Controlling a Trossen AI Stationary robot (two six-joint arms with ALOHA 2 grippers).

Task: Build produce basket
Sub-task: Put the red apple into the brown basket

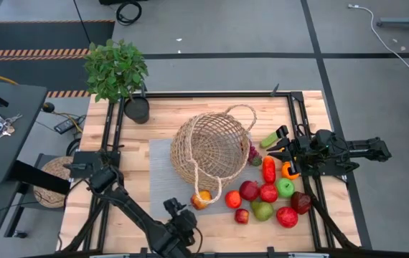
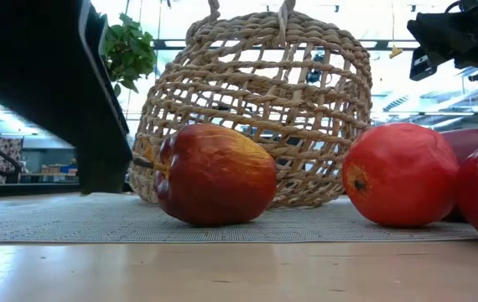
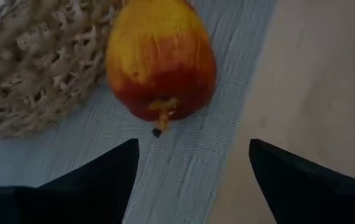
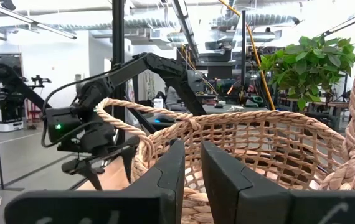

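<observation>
I have the left gripper [image 3: 193,165] fingers wide, just short of the red-yellow apple [image 3: 160,62] on the grey mat [image 3: 184,180] beside the upright basket [image 1: 212,147]. Apple appears firm, smooth, round: grip across its middle. Right gripper [image 1: 285,152] fingers narrow, empty.

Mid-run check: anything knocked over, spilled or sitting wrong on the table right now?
No. The basket stands upright on the grey mat, mouth facing up, nothing visible inside. The produce lies loose on the table beside it, and a red-yellow apple rests by its base.
</observation>
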